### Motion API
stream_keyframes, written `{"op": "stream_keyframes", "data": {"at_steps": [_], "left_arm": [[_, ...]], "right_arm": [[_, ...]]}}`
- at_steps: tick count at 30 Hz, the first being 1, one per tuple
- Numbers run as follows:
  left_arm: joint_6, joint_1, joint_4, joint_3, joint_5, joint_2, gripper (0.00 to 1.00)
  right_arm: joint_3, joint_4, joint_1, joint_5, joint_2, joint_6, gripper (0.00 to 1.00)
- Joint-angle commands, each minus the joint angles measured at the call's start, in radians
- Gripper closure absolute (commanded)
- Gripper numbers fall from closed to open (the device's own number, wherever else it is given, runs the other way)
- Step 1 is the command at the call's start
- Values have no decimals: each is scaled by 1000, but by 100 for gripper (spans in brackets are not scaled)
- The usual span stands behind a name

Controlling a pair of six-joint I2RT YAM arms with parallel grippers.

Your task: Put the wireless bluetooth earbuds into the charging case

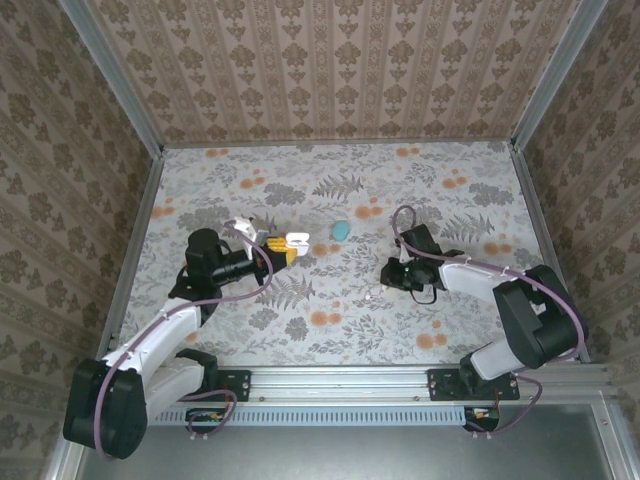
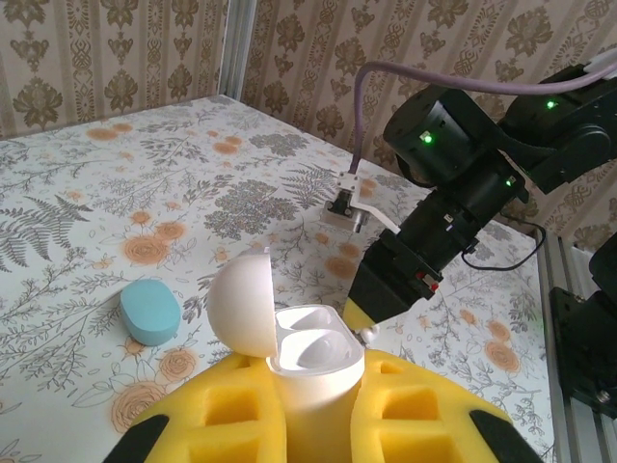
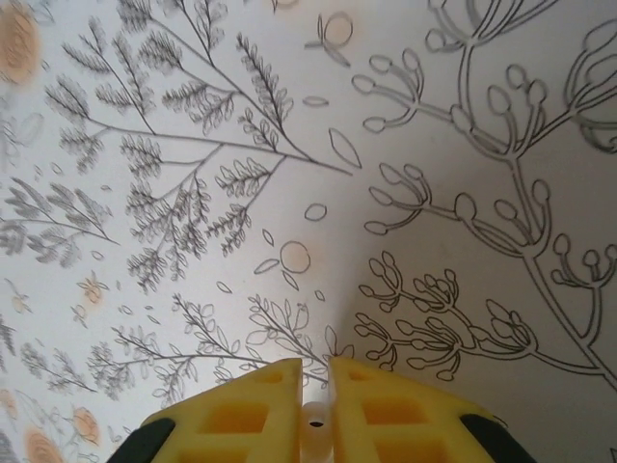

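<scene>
**A:** Where do we stand?

**B:** Our left fingers are clamped on the white charging case. Its lid is tipped back and both wells are bare. Our right fingers are pressed together on a whitish earbud, down near the surface and apart from the case.

**A:** So what worries us?

**B:** The grip. Only a sliver of the bud shows between the pads, so a knock on the case's rim could twist it or squirt it out. On this busy floral print we'd struggle to spot it.

**A:** And alignment?

**B:** We can't tell which way the bud faces. If it meets the wrong well or goes in tilted, it likely sits proud. Pushing harder could shift the case in our left pads or fold the lid down. The closed teal case lies near, and a wide swing could bump it.
</scene>
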Motion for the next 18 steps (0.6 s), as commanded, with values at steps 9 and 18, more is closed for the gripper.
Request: {"op": "stream_keyframes", "data": {"at_steps": [9, 18], "left_arm": [[22, -9, 13, 46, 2, 9, 100], [38, -9, -17, 39, -18, -32, 100]], "right_arm": [[88, 439, 52, -48, 171, 255, 86], [-27, 512, 64, 11, 197, 300, 69]]}}
